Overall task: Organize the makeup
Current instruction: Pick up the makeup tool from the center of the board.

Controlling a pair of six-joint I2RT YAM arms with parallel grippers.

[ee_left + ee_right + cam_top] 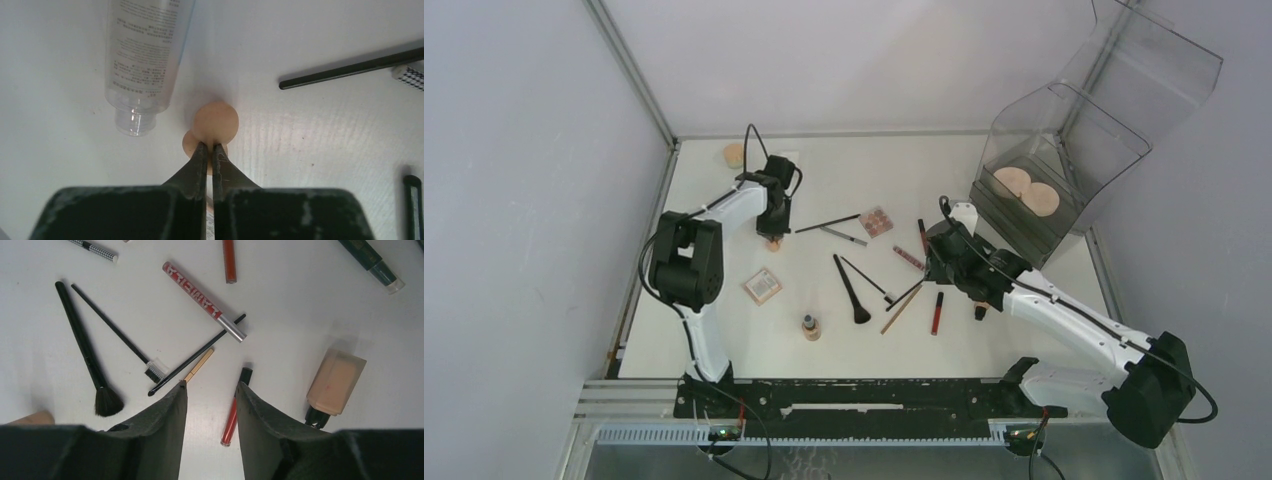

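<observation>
A: From above, where does the makeup lie?
B: Strewn over the middle of the table [754, 345]. The organizer [1114, 130] stands far right. The left gripper [772, 230] sits on a beige piece [772, 241] at left, and the right gripper [936, 272] hangs over the brush pile. Either arm could sweep loose pieces aside. I count two round compacts [1012, 182] in the organizer, one more far left on the table, and two pink palettes [876, 221].
A: Left wrist?
B: The jaws are closed to a sliver at the near edge of the beige piece [215, 120]. I cannot tell whether they pinch it. It could squirt free and roll into the clear tube [145, 60] just beside. One of each.
A: Right wrist?
B: The jaws are half open and empty, straddling one red lip tube [231, 420]. The gold pencil [199, 365] lies near one finger, so closing may catch it too. Three black brushes [85, 350], three red lip tubes in all, two tan bottles [336, 380].
</observation>
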